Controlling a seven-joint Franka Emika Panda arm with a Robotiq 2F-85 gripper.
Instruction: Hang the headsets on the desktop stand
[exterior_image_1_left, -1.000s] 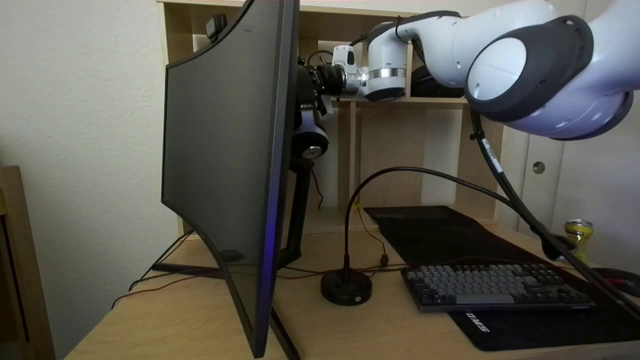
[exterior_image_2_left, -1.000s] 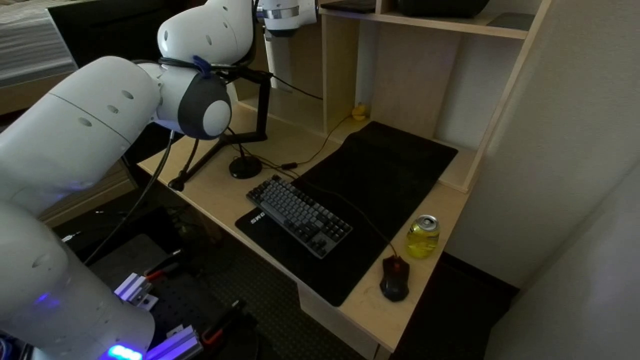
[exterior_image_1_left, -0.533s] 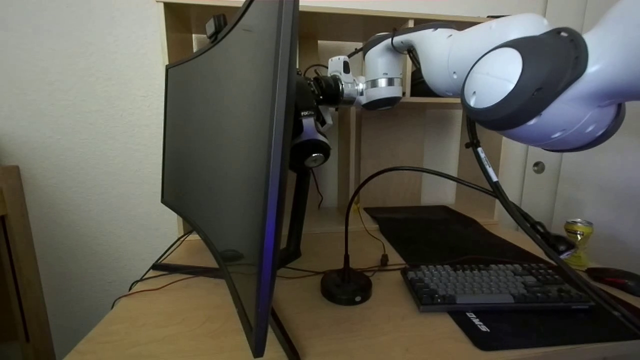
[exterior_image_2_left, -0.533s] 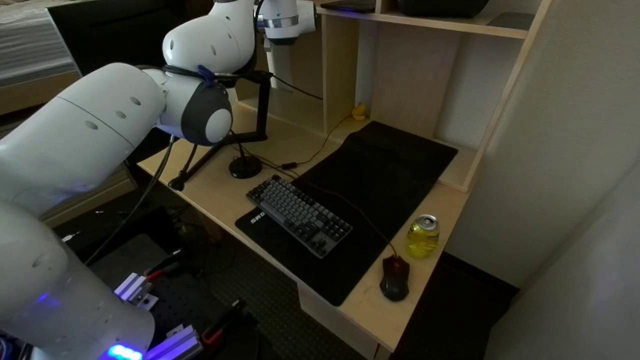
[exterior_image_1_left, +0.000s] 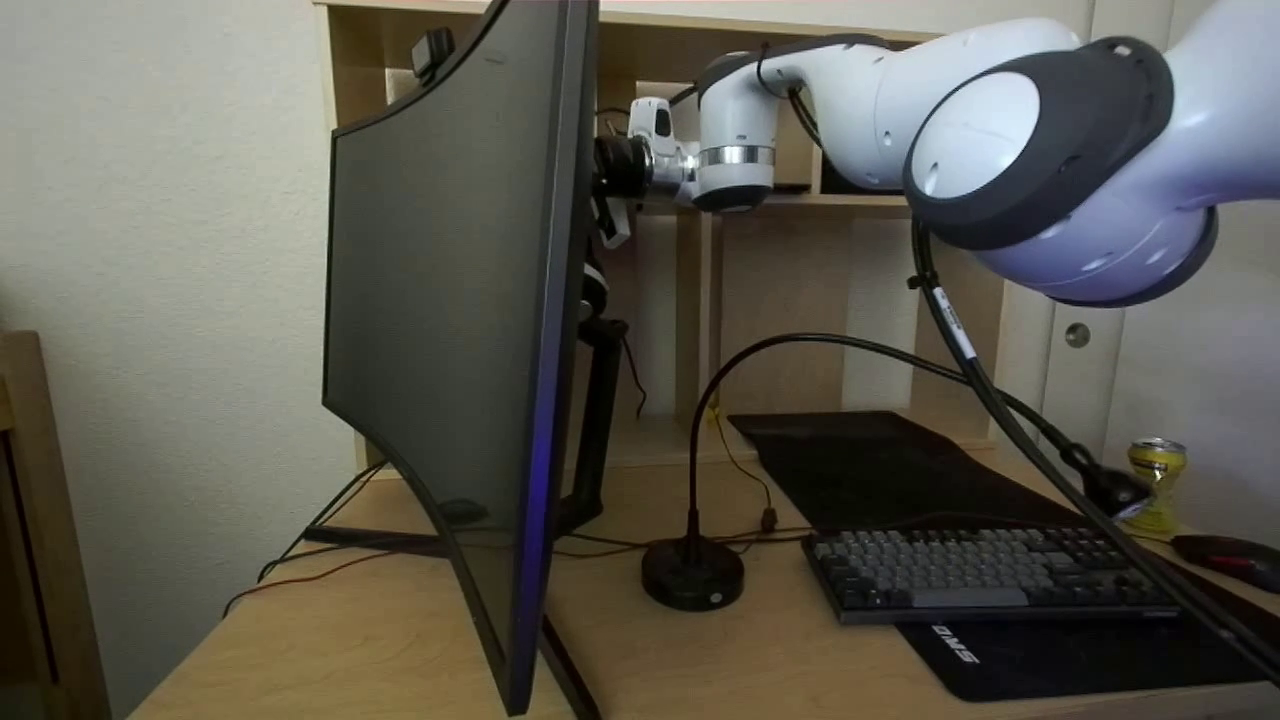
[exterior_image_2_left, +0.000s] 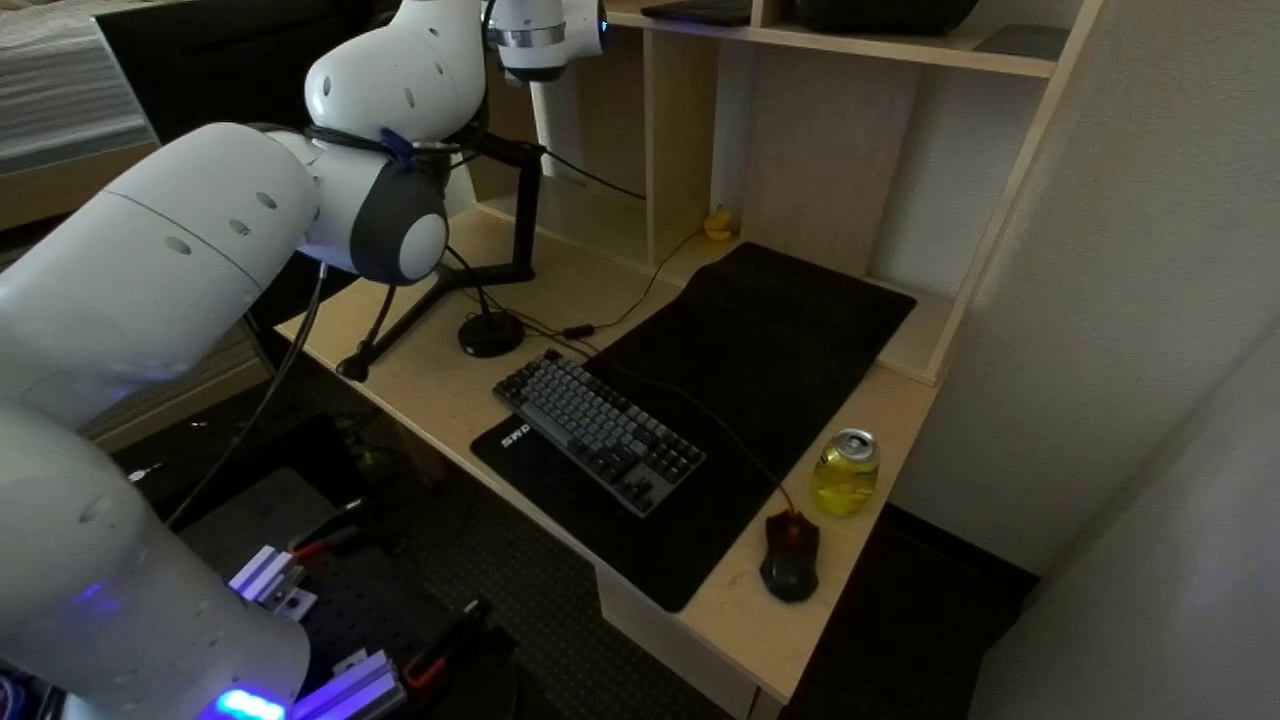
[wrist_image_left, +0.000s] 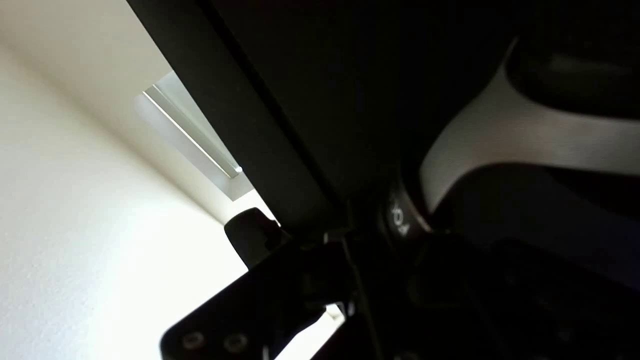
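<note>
Gripping headset (wrist_image_left: 505, 131) w/ jaws, mostly hidden behind monitor (exterior_image_1_left: 450, 260), kbd (exterior_image_1_left: 990, 575) on desk (exterior_image_1_left: 780, 655)

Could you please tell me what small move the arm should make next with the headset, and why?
I'd probably ease the headset down a touch without releasing it: in an exterior view, an ear cup shows just above the top of the monitor stand, likely the place to hang it, but the monitor hides whether anything supports it.

White arm (exterior_image_2_left: 190, 230) extended, elbow (exterior_image_1_left: 1030, 160) bent, wrist (exterior_image_1_left: 735, 140) high, shadowed hand (wrist_image_left: 362, 237) clamped
</note>
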